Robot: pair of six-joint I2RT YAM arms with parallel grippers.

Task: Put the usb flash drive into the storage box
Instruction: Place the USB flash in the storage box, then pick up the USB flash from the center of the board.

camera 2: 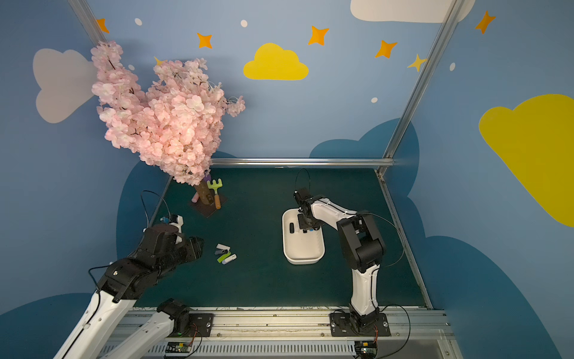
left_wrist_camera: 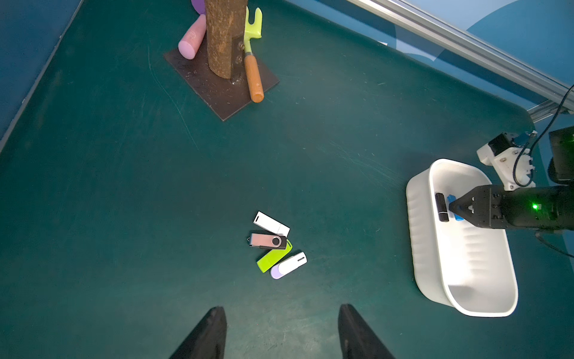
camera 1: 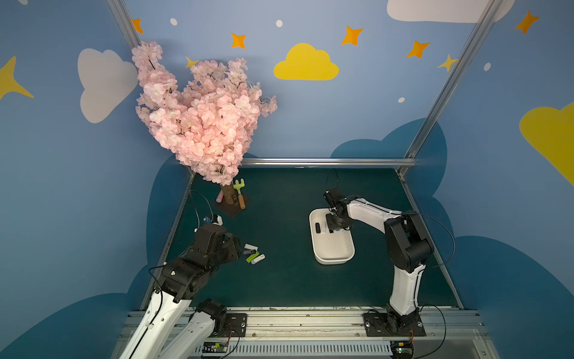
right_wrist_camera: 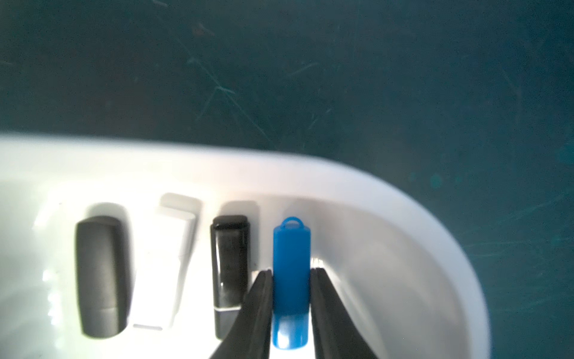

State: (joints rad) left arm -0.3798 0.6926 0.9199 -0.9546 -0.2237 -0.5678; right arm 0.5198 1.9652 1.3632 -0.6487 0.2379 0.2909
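A: What is seen of the surface and the room?

B: A dark green desk [camera 1: 279, 279] is enclosed by blue walls [camera 1: 357, 108] painted with clouds and stars. An aluminium frame [camera 1: 326, 162] is run along its 12 o'clock edge. A pink blossom tree [camera 1: 202, 124] is stood at 10 o'clock, with a toy rake [camera 1: 239, 191] leaned against its trunk.

A: Where is the storage box placed?

B: The storage box [camera 1: 334, 259] is set at 3 o'clock of the desk's middle. At its 12 o'clock end four drives are lined up side by side: a dark grey drive [right_wrist_camera: 101, 276], a white drive [right_wrist_camera: 164, 273], a black drive [right_wrist_camera: 230, 264] and the blue usb flash drive [right_wrist_camera: 291, 242]. Four loose drives [left_wrist_camera: 276, 245] are heaped, touching one another, at 8 o'clock on the desk.

A: How are the arms posed?

B: The right arm [camera 1: 407, 242] is raised from the front rail [camera 1: 310, 323] at 5 o'clock. It is bent at the elbow and stretched toward 10 o'clock, with the wrist turned down into the box. The right jaws are closed against both long sides of the blue usb flash drive, which is held low inside the box, just beside the black drive. Whether it rests on the box floor cannot be told.

The left arm [camera 1: 198, 264] is reached in from 7 o'clock and held above the desk. The left jaws are spread apart with nothing between them and are pointed at the heap from its 9 o'clock side.
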